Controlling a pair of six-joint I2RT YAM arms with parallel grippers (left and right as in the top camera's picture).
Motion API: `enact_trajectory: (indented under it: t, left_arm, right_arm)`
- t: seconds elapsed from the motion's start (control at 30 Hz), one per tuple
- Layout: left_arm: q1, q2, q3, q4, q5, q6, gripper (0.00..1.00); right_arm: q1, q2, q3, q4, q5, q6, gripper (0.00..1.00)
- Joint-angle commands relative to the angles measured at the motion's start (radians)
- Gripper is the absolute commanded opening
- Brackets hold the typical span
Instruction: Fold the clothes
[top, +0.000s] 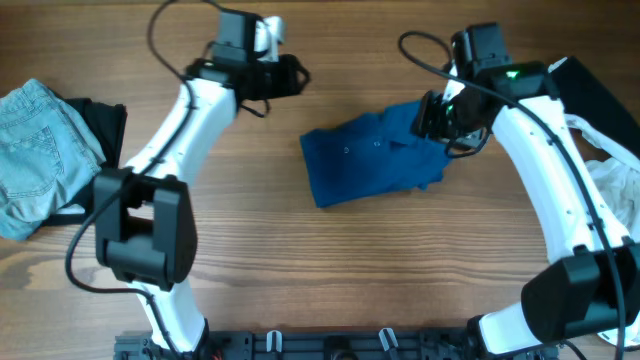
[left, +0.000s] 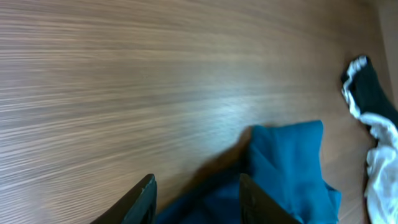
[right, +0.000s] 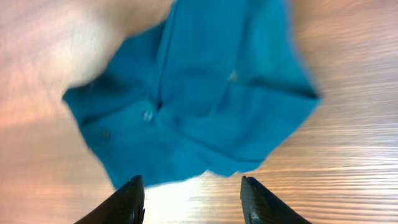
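My right gripper (right: 189, 190) hangs open just over the blue shirt (right: 199, 93), which looks roughly folded, left gripper (left: 196, 193) open near it; denim (top: 35, 140) far off looks folded, white piece far off lies crumpled

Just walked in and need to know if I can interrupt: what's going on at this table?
Two robot arms are folding clothes. A deep-blue shirt lies roughly folded mid-table. The right arm hangs over its right end, jaws open and empty; the left arm hovers off its far left corner, jaws open too. Denim and a black piece lie at the left edge, white and black pieces at the right.
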Motion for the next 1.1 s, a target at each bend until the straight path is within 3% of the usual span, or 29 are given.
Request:
enact_trajectory:
  t: [0.0,0.17,0.47,0.53,0.67,0.8,0.93,1.03,1.07]
  left_arm:
    - [-0.056,0.05,0.009,0.016,-0.042,0.032,0.42]
    - [-0.109,0.097,0.009,-0.001,-0.042,0.037,0.42]
    - [-0.123,0.203,0.009,-0.214,-0.046,0.043,0.38]
    - [-0.122,0.213,0.009,-0.298,-0.046,0.043,0.41]
    - [-0.127,0.214,0.009,-0.517,-0.041,-0.045,0.3]
    - [-0.153,0.214,0.009,-0.678,-0.038,-0.072,0.29]
    - [-0.158,0.185,0.01,-0.726,-0.042,-0.074,0.31]
    - [-0.118,0.102,0.027,-0.696,-0.158,-0.074,0.35]
    - [-0.098,0.074,0.045,-0.681,-0.219,-0.073,0.42]
  right_arm:
    - [0.007,0.02,-0.111,0.036,-0.125,-0.044,0.5]
    - [0.008,0.021,-0.249,0.163,-0.139,-0.047,0.5]
    - [0.008,0.038,-0.444,0.46,-0.131,-0.058,0.46]
    - [0.008,0.051,-0.468,0.501,-0.07,-0.029,0.46]
    - [0.006,0.079,-0.47,0.621,0.152,-0.035,0.52]
    - [0.003,0.082,-0.457,0.824,0.134,-0.148,0.55]
    - [0.003,0.052,-0.376,0.782,0.09,-0.18,0.64]
    - [0.003,-0.019,-0.342,0.702,0.091,-0.18,0.64]
    - [0.003,-0.056,-0.341,0.678,0.091,-0.18,0.64]
